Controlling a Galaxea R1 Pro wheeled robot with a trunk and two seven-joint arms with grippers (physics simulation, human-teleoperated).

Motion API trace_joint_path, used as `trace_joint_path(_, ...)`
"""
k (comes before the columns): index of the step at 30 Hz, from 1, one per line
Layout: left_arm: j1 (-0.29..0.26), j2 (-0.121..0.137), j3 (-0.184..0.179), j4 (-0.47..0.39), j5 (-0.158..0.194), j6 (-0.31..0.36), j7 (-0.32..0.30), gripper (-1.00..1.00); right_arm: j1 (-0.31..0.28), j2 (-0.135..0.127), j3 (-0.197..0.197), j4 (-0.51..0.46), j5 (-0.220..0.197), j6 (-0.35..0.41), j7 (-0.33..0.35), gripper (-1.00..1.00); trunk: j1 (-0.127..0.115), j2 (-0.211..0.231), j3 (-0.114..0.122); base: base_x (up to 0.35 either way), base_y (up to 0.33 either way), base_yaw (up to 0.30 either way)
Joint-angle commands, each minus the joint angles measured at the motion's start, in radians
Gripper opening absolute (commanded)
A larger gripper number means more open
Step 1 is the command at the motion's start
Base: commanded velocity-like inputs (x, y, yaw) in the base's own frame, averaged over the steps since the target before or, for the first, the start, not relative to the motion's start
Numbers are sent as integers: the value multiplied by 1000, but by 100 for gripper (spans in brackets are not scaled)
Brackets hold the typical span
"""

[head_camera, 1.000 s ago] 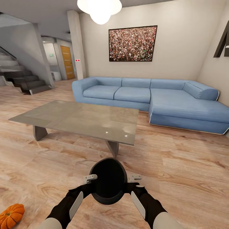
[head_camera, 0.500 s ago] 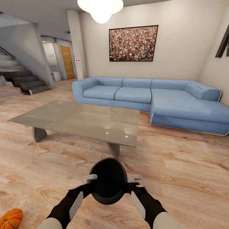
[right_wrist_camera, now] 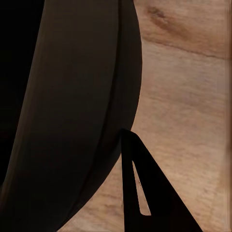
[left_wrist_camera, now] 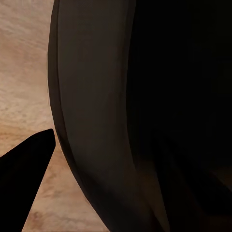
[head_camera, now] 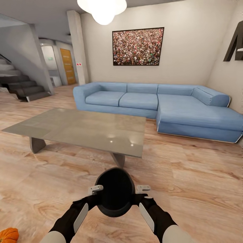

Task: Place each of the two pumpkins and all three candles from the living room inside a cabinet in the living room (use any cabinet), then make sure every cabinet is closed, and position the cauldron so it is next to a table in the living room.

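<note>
Cauldron [head_camera: 114, 192] hung between both arms, the left gripper [head_camera: 95, 189] and right gripper [head_camera: 142, 189] each pinching the rim, presumably to share its bulk. The table [head_camera: 81, 130] stood near at 12 o'clock; one pumpkin [head_camera: 8, 235] lay at 8 o'clock.

Both arms reached forward and inward, dark forearms converging low in the head view. The left gripper [head_camera: 95, 189] and right gripper [head_camera: 142, 189] pressed opposite sides of the cauldron [head_camera: 114, 192], jaws closed on its rim.
</note>
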Motion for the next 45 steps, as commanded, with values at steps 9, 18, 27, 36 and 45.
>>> trace_joint_path(9,0,9,-4,-1,1,5,1,-100,-1,-2,11,-70,-17,3,-9,-100,0,0,-1,87,0,-7)
trace_joint_path(18,0,9,-4,-1,1,5,1,-100,-1,-2,11,-70,-16,3,-9,-100,0,0,-1,73,0,0)
trace_joint_path(27,0,10,-4,-1,1,5,1,-100,-1,-2,11,-70,-17,3,-9,-100,0,0,-1,84,0,0)
trace_joint_path(36,0,10,-4,-2,1,5,1,-100,-1,-2,11,-70,-17,3,-9,-100,0,0,-1,39,0,0)
trace_joint_path(45,0,9,-4,-1,1,5,1,-100,-1,-2,11,-70,-17,4,-9,-100,0,0,-1,50,0,0)
